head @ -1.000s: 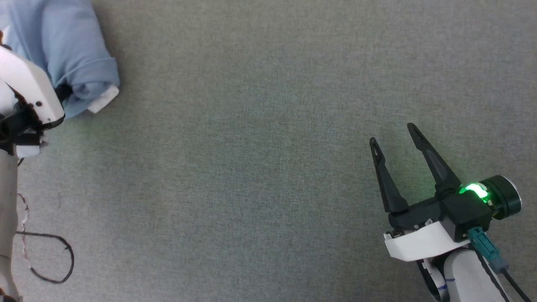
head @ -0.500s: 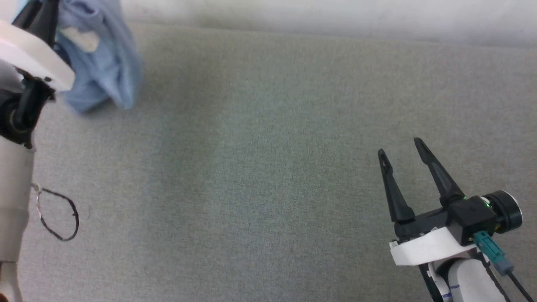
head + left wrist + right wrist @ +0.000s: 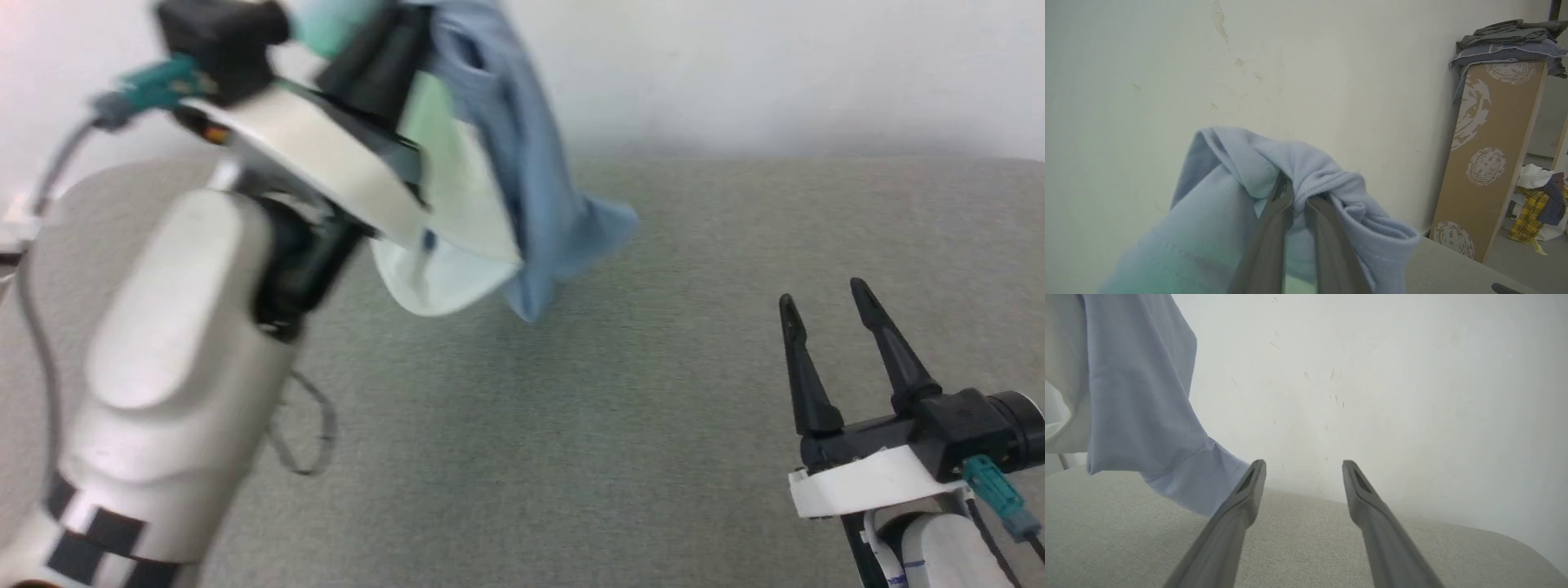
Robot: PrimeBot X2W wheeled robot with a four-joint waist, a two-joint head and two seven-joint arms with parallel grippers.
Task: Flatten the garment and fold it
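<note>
**Left arm held the shirt aloft, right gripper stood spread**

In the head view the left arm (image 3: 180, 343) rose from 7 o'clock towards 11 o'clock. Its pale forearm was steep and its wrist was tipped over towards 1 o'clock. The left wrist view showed the left gripper (image 3: 1300, 192) with its two dark fingers pressed almost together, pinching a bunched fold of the garment (image 3: 1229, 196). The light blue knit wrapped round both fingertips.

The garment (image 3: 531, 163) hung from that grip at about 12 o'clock in the head view, in front of the white wall (image 3: 735, 73), and drooped over the grey table (image 3: 571, 449). The right gripper (image 3: 822, 292) lay low at 4 o'clock, well apart from the cloth. Its fingers pointed to 12 o'clock and stood wide apart with nothing between them. In the right wrist view a sleeve of the garment (image 3: 1139, 396) hung at 10 o'clock, beside the left finger.

The head view was blurred around the left wrist. The shirt's top was cut off by the upper edge. A pale fold (image 3: 441, 278) below the wrist was too smeared to tell which part of the shirt it was. Whether the lowest tip touched the table could not be told. A thin cable (image 3: 306, 441) looped at 7 o'clock, partly behind the forearm. At 3 o'clock in the left wrist view a brown panel (image 3: 1486, 155) leaned against the wall with folded cloth (image 3: 1506, 36) on top.
</note>
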